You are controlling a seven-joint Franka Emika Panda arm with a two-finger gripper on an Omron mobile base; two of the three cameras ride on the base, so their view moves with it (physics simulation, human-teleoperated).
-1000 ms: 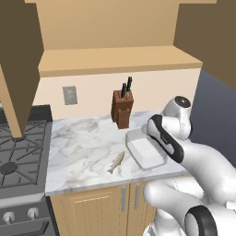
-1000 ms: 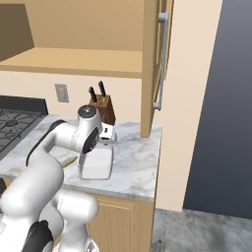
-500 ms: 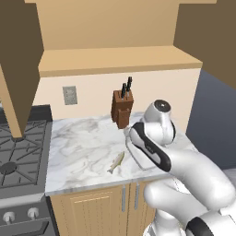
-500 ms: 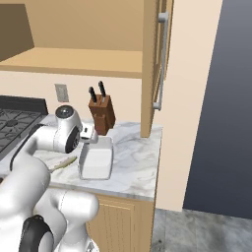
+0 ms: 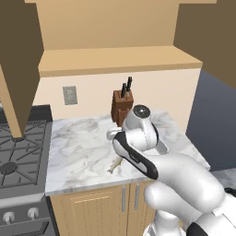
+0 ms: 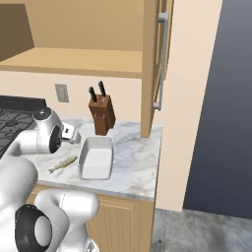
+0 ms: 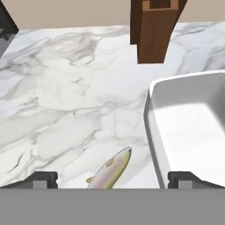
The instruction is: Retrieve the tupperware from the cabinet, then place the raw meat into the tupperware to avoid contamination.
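The white rectangular plastic tupperware [image 6: 96, 158] already sits on the marble table [image 7: 66, 110], out of the light-wood cabinet [image 6: 153, 64]. The slender silvery raw fish [image 7: 110, 169] lies beside it, ungrasped; fingers [image 7: 45, 179] spread wide above it.

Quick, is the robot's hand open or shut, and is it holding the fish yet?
Hand: open, holding nothing; the fish lies on the counter between its fingertips.
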